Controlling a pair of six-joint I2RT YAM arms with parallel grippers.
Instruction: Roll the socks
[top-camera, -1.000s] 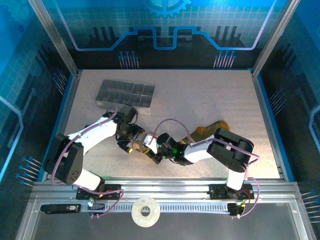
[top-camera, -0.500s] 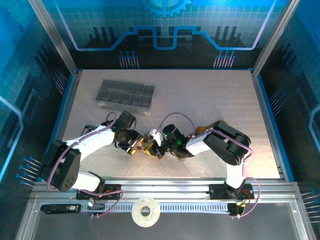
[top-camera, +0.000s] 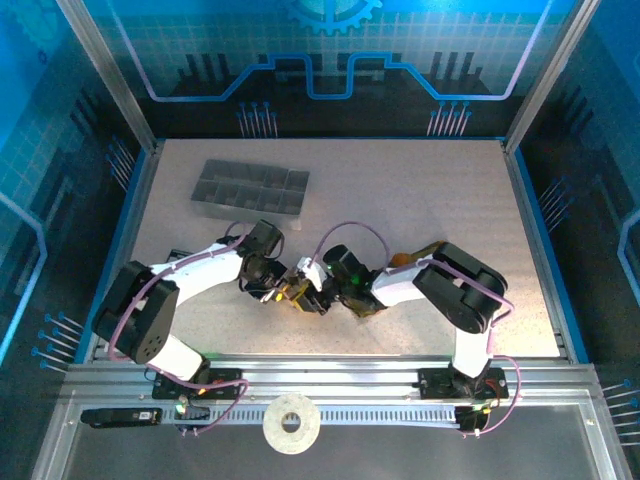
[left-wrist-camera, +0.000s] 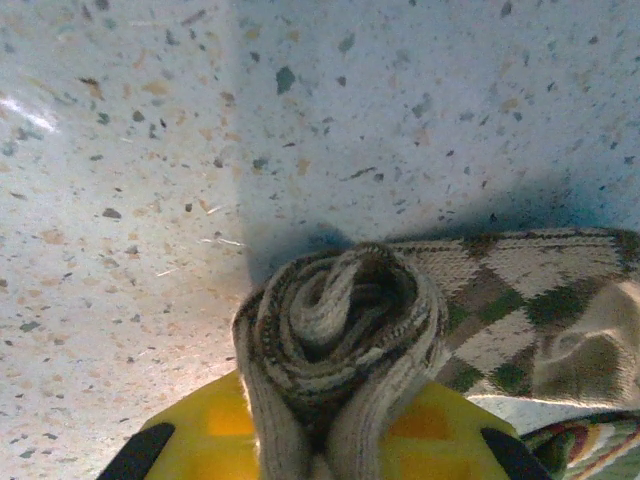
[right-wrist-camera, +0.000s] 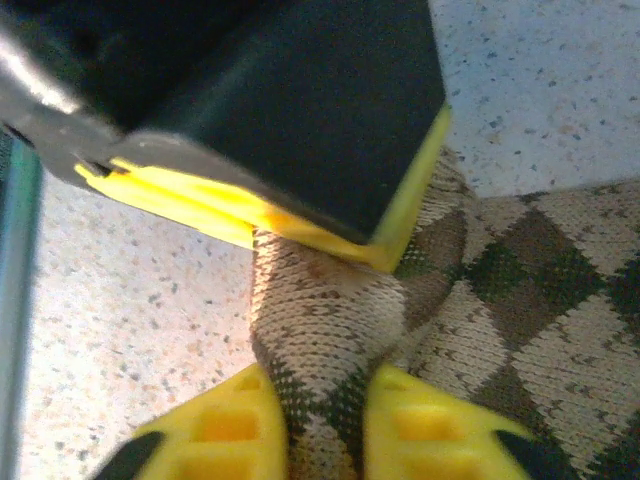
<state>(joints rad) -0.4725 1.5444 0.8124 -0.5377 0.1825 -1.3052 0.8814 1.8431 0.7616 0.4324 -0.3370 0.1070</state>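
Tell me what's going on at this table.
Both arms are working on the checkered sock in the middle of the table. The left tool pinches its tightly rolled end, and the right tool grips the same sock just beside it. The rest of the sock lies flat and unrolled. The grey tray sits apart at the back left.

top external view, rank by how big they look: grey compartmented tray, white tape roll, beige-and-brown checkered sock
1. grey compartmented tray
2. white tape roll
3. beige-and-brown checkered sock, only a small bunched part showing
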